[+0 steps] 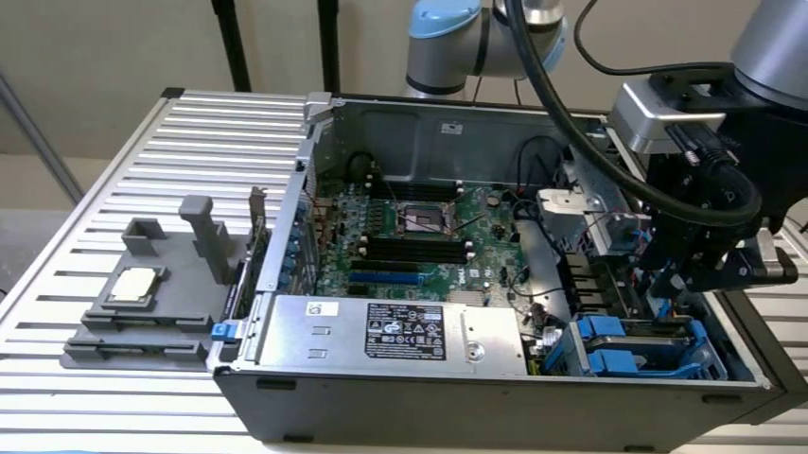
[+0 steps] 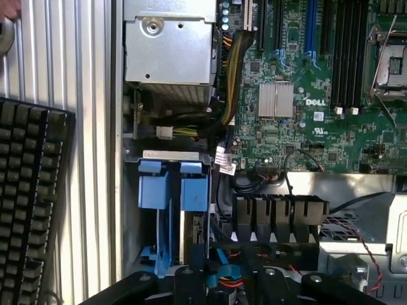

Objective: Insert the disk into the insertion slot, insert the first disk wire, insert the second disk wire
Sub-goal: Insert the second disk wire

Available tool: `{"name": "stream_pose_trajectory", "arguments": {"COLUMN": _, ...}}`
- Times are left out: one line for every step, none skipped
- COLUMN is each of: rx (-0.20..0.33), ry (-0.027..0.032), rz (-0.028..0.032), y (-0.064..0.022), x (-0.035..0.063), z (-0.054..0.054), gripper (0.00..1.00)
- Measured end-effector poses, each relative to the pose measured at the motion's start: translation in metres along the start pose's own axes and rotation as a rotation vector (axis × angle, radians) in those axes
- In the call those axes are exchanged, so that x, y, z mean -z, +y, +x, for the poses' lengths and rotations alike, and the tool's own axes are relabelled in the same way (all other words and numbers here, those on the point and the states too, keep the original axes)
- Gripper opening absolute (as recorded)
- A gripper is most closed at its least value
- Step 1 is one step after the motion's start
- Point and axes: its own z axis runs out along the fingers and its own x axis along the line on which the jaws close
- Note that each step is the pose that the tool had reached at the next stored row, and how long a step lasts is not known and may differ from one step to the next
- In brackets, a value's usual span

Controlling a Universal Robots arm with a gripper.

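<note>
Spanning most of the slatted table [image 1: 189,142], the open computer case [image 1: 505,402] lies on its side, its motherboard [image 1: 417,236] facing up. A large silver box with a black label [image 1: 392,331] sits against the near wall. Just beside that box, toward the exterior view's right, the insertion slot [image 1: 638,345] fills the case's near corner.

The slot's long axis seems to run along that near wall, parallel with the table's slats. Its blue tabs point toward the silver box.

The disk [image 2: 192,232] appears to lie already inside the slot, between the blue rails. Only a narrow strip of it shows, so how fully it is seated is hard to judge. Its long axis follows the slot's, with the blue-tabbed end toward the silver box.

The gripper [image 1: 676,284] hangs directly over the slot's other end, the one away from the tabs. From the end effector, then, the disk lies below and stretches off toward the exterior view's left.

In the wrist view a small blue piece [image 2: 227,280] sits close against the gripper [image 2: 241,279], among thin red wires [image 2: 356,244]. Whether the gripper is spread, pressed together or pinching that piece I cannot tell.
</note>
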Motion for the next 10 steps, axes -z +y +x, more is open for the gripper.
{"name": "stream_pose_trajectory", "arguments": {"rx": 0.000, "ry": 0.0033, "rz": 0.0000, "y": -0.0001, "x": -0.0005, "z": -0.0001, "gripper": 0.37}}
{"name": "stream_pose_trajectory", "arguments": {"rx": 0.000, "ry": 0.0059, "rz": 0.0000, "y": -0.0001, "x": -0.0010, "z": -0.0001, "gripper": 0.30}}
{"name": "stream_pose_trajectory", "arguments": {"rx": 0.001, "ry": 0.0079, "rz": -0.0001, "y": -0.0001, "x": -0.0014, "z": -0.0001, "gripper": 0.30}}
{"name": "stream_pose_trajectory", "arguments": {"rx": 0.001, "ry": 0.0090, "rz": -0.0001, "y": -0.0001, "x": -0.0019, "z": -0.0001, "gripper": 0.28}}
{"name": "stream_pose_trajectory", "arguments": {"rx": 0.001, "ry": 0.0094, "rz": 0.0000, "y": -0.0001, "x": -0.0021, "z": -0.0002, "gripper": 0.28}}
{"name": "stream_pose_trajectory", "arguments": {"rx": 0.001, "ry": 0.0094, "rz": -0.0001, "y": 0.0001, "x": -0.0022, "z": -0.0002, "gripper": 0.21}}
{"name": "stream_pose_trajectory", "arguments": {"rx": 0.001, "ry": 0.0094, "rz": 0.0000, "y": 0.0007, "x": -0.0023, "z": -0.0001, "gripper": 0.17}}
{"name": "stream_pose_trajectory", "arguments": {"rx": 0.001, "ry": 0.0095, "rz": 0.0000, "y": 0.0017, "x": -0.0022, "z": 0.0002, "gripper": 0.17}}
{"name": "stream_pose_trajectory", "arguments": {"rx": 0.001, "ry": 0.0094, "rz": -0.0001, "y": 0.0028, "x": -0.0023, "z": 0.0006, "gripper": 0.17}}
{"name": "stream_pose_trajectory", "arguments": {"rx": 0.001, "ry": 0.0093, "rz": 0.0000, "y": 0.0042, "x": -0.0024, "z": 0.0010, "gripper": 0.17}}
